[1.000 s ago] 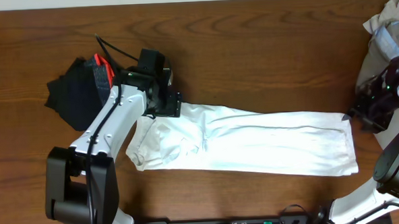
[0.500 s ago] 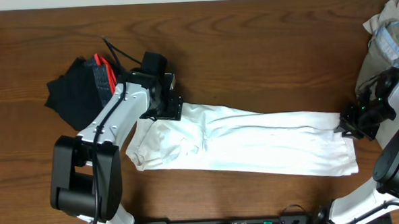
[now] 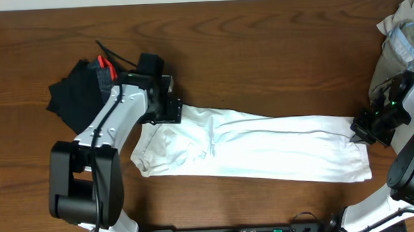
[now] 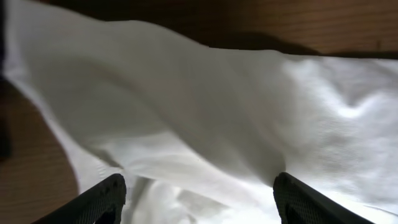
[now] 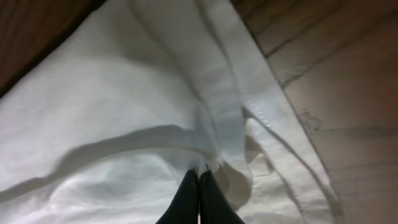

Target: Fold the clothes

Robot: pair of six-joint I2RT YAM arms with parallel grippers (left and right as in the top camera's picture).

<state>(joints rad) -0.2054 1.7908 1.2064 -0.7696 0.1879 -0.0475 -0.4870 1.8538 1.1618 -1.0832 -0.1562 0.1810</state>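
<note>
The wooden desk (image 3: 260, 58) carries a white T-shirt (image 3: 264, 145), which lies folded into a long band across the middle, from left to right. A khaki-beige garment (image 3: 393, 45) is heaped at the right edge of the desk, well apart from the left arm. A black garment (image 3: 73, 97) with a red and grey band lies at the left, just beside the left arm.

The left tool (image 3: 170, 109) is at the upper left end of the shirt. In the left wrist view its two fingers (image 4: 106, 199) stand wide apart, and the white cloth fills the space under and between them. It grips nothing.

The right tool (image 3: 359, 132) is at the upper right corner of the shirt. In the right wrist view its fingers (image 5: 186, 199) are pressed together, and their tips pinch a fold of the cloth just beside the stitched hem.
</note>
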